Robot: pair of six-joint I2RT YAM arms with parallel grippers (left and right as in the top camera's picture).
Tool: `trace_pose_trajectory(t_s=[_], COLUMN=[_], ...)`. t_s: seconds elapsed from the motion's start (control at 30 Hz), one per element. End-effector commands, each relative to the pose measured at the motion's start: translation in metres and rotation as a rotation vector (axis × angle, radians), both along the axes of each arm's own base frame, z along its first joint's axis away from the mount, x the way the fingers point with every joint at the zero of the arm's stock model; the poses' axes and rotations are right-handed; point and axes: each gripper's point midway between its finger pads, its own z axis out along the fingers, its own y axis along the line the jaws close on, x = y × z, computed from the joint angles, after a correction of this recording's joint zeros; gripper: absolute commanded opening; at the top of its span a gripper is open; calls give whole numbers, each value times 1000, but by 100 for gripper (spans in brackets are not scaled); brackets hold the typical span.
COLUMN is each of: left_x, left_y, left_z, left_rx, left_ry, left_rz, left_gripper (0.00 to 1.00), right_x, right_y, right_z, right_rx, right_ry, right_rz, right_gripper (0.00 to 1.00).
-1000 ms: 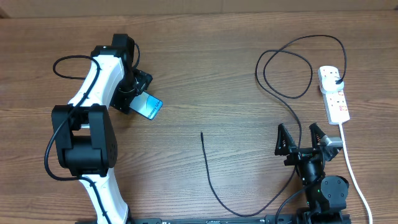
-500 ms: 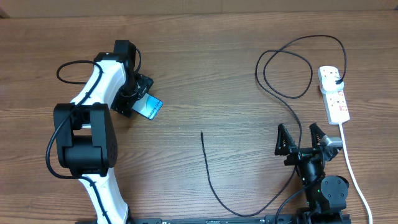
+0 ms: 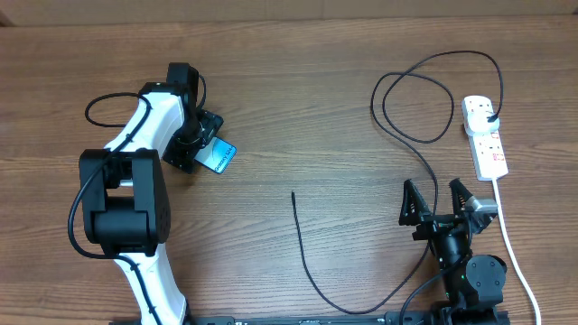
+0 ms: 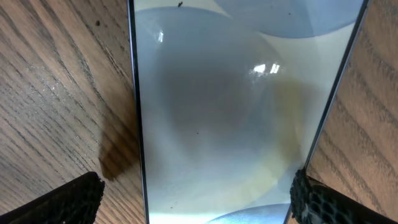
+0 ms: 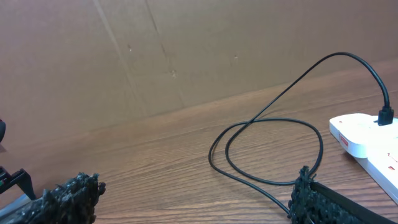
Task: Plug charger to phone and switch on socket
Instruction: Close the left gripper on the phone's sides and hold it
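Note:
The phone (image 3: pixel 220 158) lies flat on the table at the left, its blue-teal screen up. My left gripper (image 3: pixel 196 147) is low over it. In the left wrist view the phone (image 4: pixel 230 112) fills the frame, and the left gripper (image 4: pixel 199 202) is open with a fingertip on either side; the right tip is at the phone's edge and the left tip stands apart. The charger's tip (image 3: pixel 293 194) lies mid-table. Its cable loops (image 3: pixel 415 99) back to a black plug (image 3: pixel 489 114) in the socket (image 3: pixel 488 144). My right gripper (image 3: pixel 439 200) is open and empty near the front, shown too in its wrist view (image 5: pixel 193 196).
The socket's white cord (image 3: pixel 510 244) runs down the right side past my right arm. The charger's loops (image 5: pixel 267 149) and the socket (image 5: pixel 367 140) lie ahead of the right gripper. A brown cardboard wall (image 5: pixel 155 56) stands behind the table.
My left arm has moved slightly down over the phone. The phone, the charger and the right arm have not moved.

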Motion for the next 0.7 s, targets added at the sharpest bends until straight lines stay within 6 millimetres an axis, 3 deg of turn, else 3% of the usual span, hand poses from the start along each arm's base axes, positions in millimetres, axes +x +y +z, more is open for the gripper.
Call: trace_pose_trajectory(t_s=[0.0, 0.67], left_x=[-5, 2], left_y=[4, 5], left_z=[-7, -7], left_rx=[15, 14], left_ry=[21, -5], left_rz=[34, 86], left_gripper=[99, 99], right_x=[0, 0], right_y=[-1, -1], right_z=[-2, -2], right_rx=[0, 0], right_ry=[-5, -5], right_rz=[-5, -5], right_gripper=[100, 100])
